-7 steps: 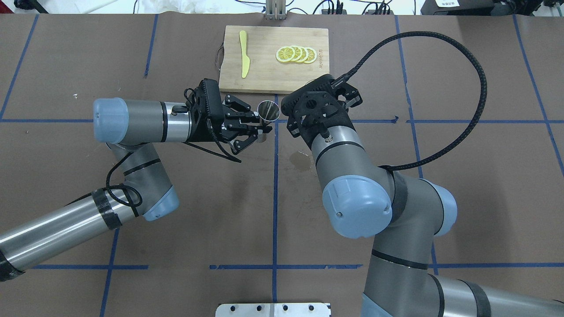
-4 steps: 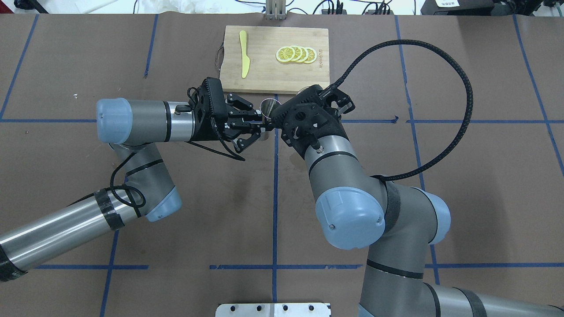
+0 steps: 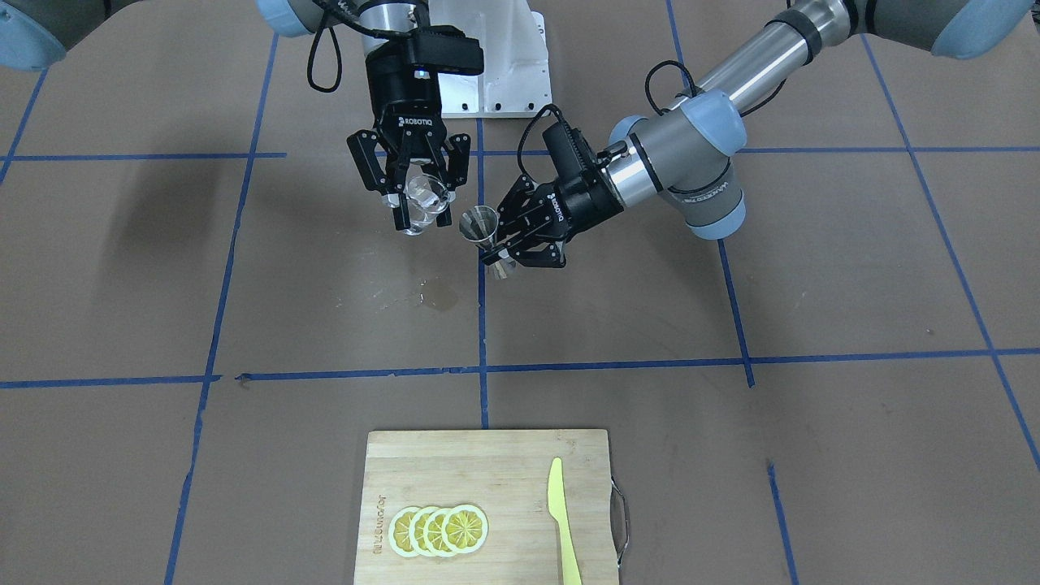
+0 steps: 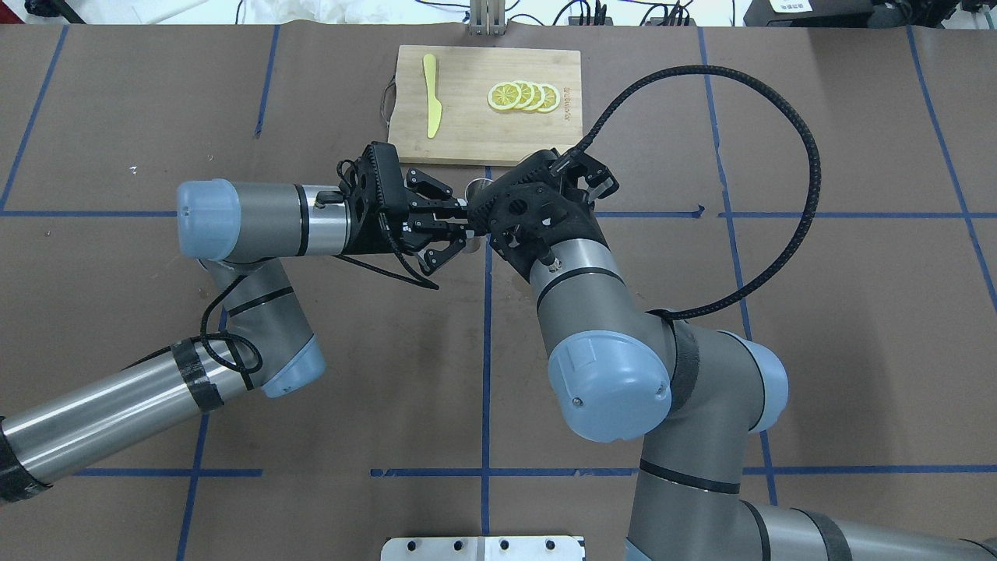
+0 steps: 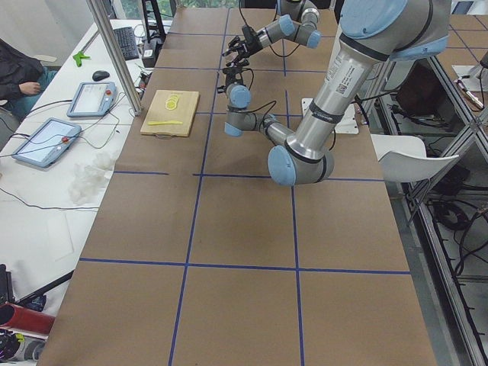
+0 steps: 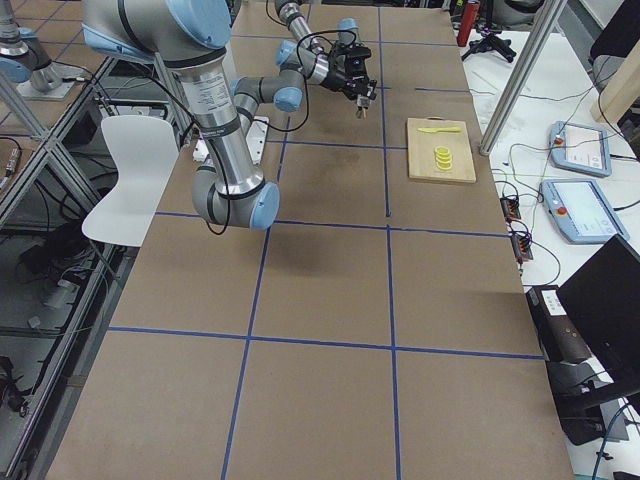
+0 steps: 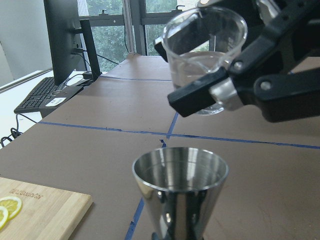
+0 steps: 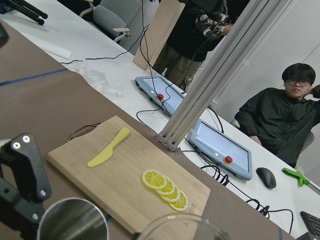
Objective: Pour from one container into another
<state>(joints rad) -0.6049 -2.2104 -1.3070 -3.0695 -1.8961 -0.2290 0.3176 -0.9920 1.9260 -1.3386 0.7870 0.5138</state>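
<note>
Left wrist view, bottom centre: jigger is upright with its mouth open. It's polished steel with a mirror finish, cone over a narrow waist. Left gripper pinches it at the waist, clear of the table.

Just behind and above, upper right: glass cup, thin clear glass, short and rounded, with what looks like clear liquid inside. Right gripper is clamped on its lower wall.

Change: over the last second the right wrist has slid left in the overhead view, closing the gap until the cup hangs beside the jigger's rim. It's tilted slightly, with no stream visible, so I read it as lined up and the pour about to start.

Farther back: matte brown paper with blue tape lines. Bottom left: bamboo cutting board with lemon slices.
</note>
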